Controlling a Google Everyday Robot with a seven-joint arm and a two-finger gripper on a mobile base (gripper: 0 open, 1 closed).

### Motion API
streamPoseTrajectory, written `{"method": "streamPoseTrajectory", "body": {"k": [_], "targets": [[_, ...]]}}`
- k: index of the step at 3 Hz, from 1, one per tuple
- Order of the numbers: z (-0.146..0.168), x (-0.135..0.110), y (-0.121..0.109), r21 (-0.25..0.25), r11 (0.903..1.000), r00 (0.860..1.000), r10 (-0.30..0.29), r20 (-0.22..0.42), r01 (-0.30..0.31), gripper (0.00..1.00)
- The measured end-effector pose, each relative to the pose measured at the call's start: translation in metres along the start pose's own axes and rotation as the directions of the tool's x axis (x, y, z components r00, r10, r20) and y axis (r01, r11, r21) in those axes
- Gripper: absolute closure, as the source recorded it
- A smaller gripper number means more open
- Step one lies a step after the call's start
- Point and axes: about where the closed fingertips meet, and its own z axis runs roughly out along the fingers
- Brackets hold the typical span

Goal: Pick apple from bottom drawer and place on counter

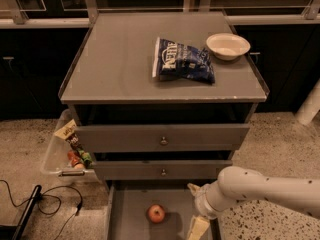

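Observation:
The apple [156, 213], small and red, lies on the floor of the open bottom drawer [127, 219], left of its middle. My gripper [196, 214] reaches in from the right on a white arm and hangs over the drawer's right part, to the right of the apple and apart from it. One pale finger [198, 228] points down at the bottom edge of the view. The counter [120, 59] is the flat grey top of the cabinet above.
On the counter lie a blue chip bag [183, 60] and a white bowl [228, 45] at the right back. A clear bin [62, 151] with snacks stands left of the cabinet. Black cables [45, 204] lie on the speckled floor at the lower left.

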Motion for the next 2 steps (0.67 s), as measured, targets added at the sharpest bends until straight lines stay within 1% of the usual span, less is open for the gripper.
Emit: {"method": "streamPoseTrajectory", "body": {"k": [1, 2], "targets": [[0.055, 0.016, -0.042, 0.026, 0.9996, 0.999, 0.011, 0.053, -0.013, 0.00], [0.105, 0.024, -0.083, 0.077, 0.9970, 0.990, -0.019, 0.139, 0.008, 0.00]]}}
